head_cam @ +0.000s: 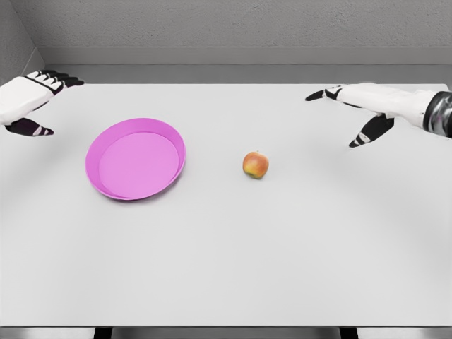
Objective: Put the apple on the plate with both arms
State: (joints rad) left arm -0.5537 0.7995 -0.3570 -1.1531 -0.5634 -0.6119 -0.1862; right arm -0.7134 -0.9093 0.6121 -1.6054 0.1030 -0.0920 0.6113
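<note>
A small red-yellow apple point(256, 164) stands upright on the white table point(282, 247), right of centre. A magenta plate point(135, 158) lies to its left with a gap between them, nothing on it. My left hand point(35, 99) hovers at the far left edge, beyond the plate, fingers spread and holding nothing. My right hand point(349, 109) reaches in from the right, above and to the right of the apple, fingers extended, thumb pointing down, holding nothing.
The table's far edge is separated from a grey wall at the back by a strip of grey floor. Its front edge runs along the bottom of the view.
</note>
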